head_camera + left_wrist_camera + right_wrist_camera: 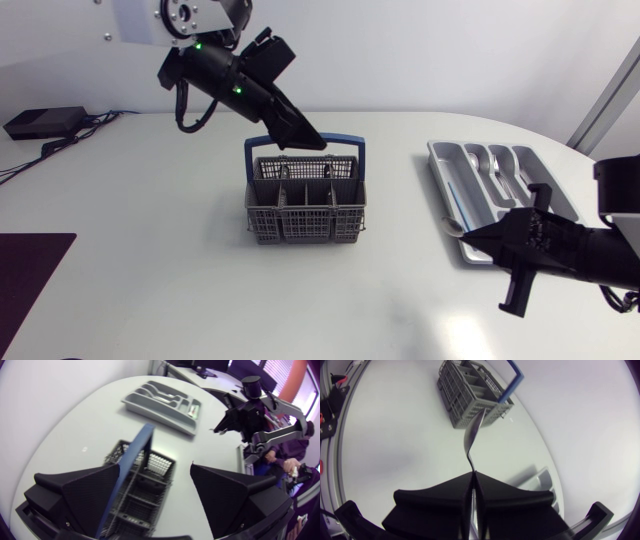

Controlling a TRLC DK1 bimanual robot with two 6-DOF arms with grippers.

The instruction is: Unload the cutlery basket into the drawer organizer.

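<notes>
Two grippers: the left gripper [312, 140] hangs spread at twelve o'clock of the basket [300, 222]; the right gripper [473, 474] pinches a spoon [471, 435] at seven o'clock of the organizer [438, 160].

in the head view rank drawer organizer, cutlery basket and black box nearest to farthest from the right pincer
1. drawer organizer, right side, just beside the right pincer, which grips a cutlery piece
2. cutlery basket, mid-table
3. black box, far left corner
</notes>
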